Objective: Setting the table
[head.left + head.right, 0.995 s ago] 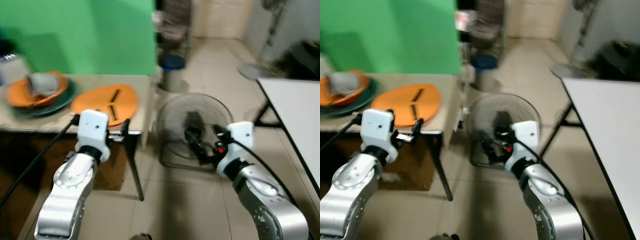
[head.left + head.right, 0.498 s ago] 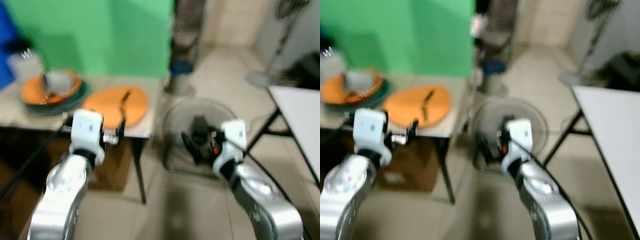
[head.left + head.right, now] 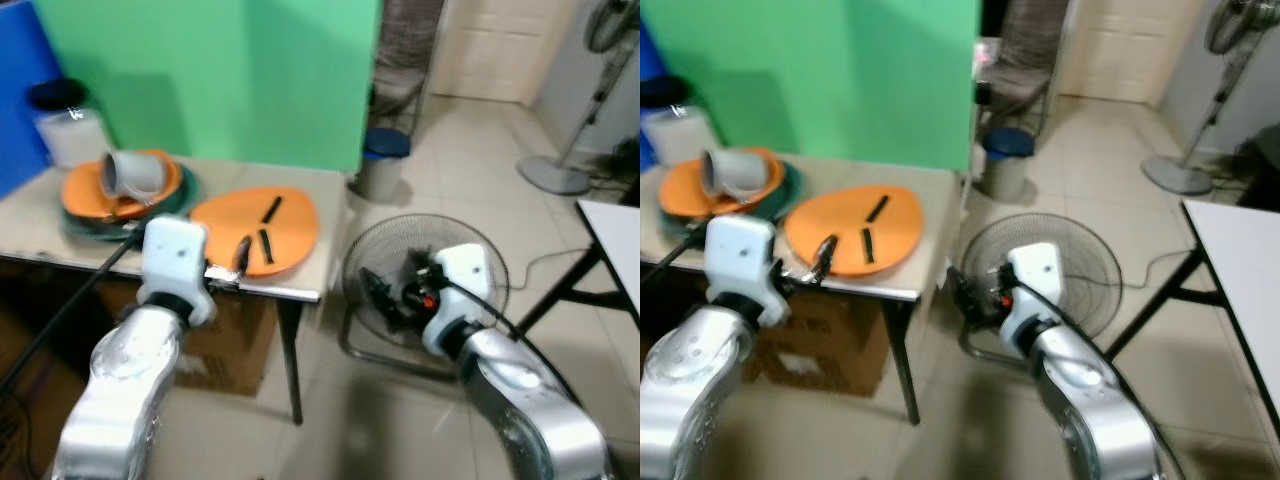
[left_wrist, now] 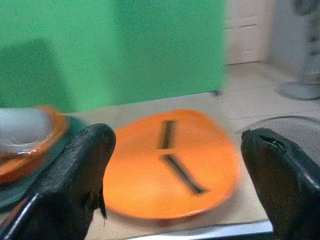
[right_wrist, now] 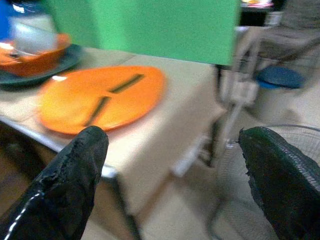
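Observation:
An orange oval plate [image 3: 225, 222] lies on the beige table [image 3: 50, 238] near its right end, with two short black sticks [image 3: 271, 209] on it. Further left, a grey cup [image 3: 130, 175] lies on its side in an orange bowl [image 3: 85, 197] on a dark green plate [image 3: 186, 186]. My left gripper [image 3: 241, 254] is open at the table's front edge, just short of the orange plate [image 4: 140, 180]. Off the table's right end, my right gripper [image 3: 385, 295] is open above the floor, with the plate [image 5: 100, 100] ahead of it.
A round floor fan [image 3: 392, 240] stands right of the table, behind my right gripper. A blue-lidded bin [image 3: 385, 160] and a green screen [image 3: 220, 80] are behind. A white jar [image 3: 68, 130] sits at the table's back left. A white table [image 3: 615, 222] is at far right.
The whole view has swung left and sharpened, so the beige table sits more central and nearer. Both grippers remain open with nothing in them.

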You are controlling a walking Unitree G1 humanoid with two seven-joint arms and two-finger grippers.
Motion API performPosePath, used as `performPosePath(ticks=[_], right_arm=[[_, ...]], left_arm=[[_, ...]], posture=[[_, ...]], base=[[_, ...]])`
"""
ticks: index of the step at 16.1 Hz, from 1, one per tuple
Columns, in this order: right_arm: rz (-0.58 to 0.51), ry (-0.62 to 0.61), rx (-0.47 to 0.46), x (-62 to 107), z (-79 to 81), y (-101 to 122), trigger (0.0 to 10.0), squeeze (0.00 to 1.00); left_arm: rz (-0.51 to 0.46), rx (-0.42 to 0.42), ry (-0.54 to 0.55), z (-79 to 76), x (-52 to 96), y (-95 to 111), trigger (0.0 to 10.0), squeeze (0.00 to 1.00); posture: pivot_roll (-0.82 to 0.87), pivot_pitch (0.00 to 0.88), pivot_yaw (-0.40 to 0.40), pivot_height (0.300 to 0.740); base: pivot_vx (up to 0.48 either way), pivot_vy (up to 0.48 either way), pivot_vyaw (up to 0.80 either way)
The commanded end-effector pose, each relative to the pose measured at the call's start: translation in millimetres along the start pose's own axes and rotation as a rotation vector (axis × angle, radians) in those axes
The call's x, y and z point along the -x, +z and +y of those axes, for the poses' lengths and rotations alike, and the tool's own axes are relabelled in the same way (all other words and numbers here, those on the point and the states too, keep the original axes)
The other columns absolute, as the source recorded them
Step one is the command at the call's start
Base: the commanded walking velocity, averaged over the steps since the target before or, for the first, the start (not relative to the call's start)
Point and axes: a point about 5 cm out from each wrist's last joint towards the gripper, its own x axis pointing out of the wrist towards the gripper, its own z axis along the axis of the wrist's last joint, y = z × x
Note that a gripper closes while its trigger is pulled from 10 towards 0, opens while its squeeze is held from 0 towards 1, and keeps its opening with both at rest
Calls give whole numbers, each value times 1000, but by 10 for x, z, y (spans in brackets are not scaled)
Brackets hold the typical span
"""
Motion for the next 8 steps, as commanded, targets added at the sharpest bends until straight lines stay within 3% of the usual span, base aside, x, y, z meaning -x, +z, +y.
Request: performPosePath(ticks=[1, 8], right_arm=[[-26, 12, 1, -40, 43, 60, 10000, 0], [-32, -19, -34, -74, -6, 70, 10000, 0]], left_arm=[[10, -21, 26, 88, 35, -1, 10000, 0], [32, -33, -24, 62, 34, -26, 10000, 0]], posture=[[177, 0, 15, 740], [182, 0, 14, 740]], base=[[296, 0, 581], [294, 0, 0]])
